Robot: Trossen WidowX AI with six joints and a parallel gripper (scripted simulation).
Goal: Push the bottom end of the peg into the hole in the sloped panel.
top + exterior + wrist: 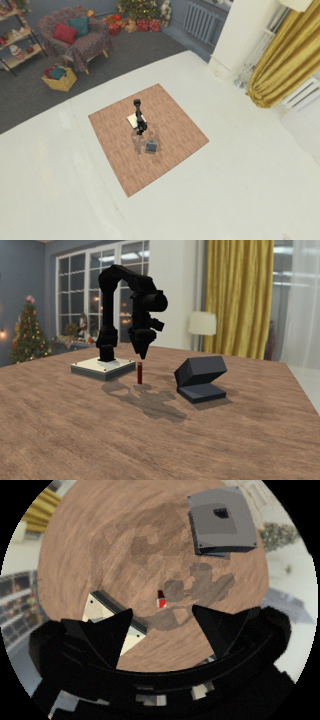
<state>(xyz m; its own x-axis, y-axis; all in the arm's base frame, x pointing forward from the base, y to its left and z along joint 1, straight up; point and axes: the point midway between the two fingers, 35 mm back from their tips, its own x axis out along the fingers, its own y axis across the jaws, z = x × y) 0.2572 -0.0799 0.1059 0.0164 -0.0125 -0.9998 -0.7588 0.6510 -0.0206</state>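
A red peg (139,374) (161,601) with a pale band near its top stands upright on the table. My gripper (140,356) (163,610) is open and empty, pointing down just above the peg's top; in the wrist view the peg shows between and a little beyond the fingertips. The dark grey block with the sloped panel (151,145) (206,366) (245,522) stands apart from the peg. Its face shows one dark hole (220,513) in the wrist view; the hole's exact shape is too small to tell. In the top view the arm hides the peg.
The arm's pale base plate (131,121) (87,365) (132,642) lies close beside the peg, on the side away from the panel block. The block's flat foot (204,392) rests on the wooden table (168,116) (129,446).
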